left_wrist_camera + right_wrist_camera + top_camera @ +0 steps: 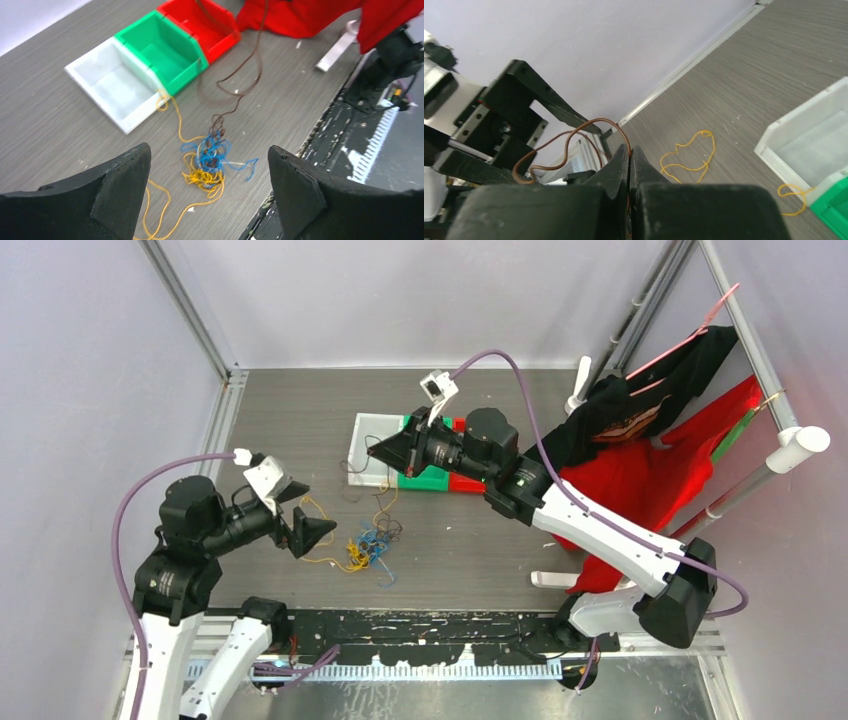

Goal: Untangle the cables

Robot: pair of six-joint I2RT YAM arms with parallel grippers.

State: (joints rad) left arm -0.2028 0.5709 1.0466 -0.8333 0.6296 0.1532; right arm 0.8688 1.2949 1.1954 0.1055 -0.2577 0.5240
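Observation:
A tangle of yellow-orange, blue and dark brown cables (368, 546) lies on the grey table between the arms; it also shows in the left wrist view (210, 164). My left gripper (312, 512) is open and empty, hovering just left of the tangle, which sits between its fingers in the left wrist view (207, 150). My right gripper (373, 450) is shut on a brown cable (569, 139) and holds it up above the white bin. That brown cable (250, 70) runs from the tangle up out of view. A loose yellow loop (691, 155) lies on the table.
A white bin (372, 430), a green bin (428, 478) and a red bin (466, 483) stand in a row behind the tangle. Red and black clothes (650, 470) hang on a rack at right. A black perforated strip (430, 632) runs along the near table edge.

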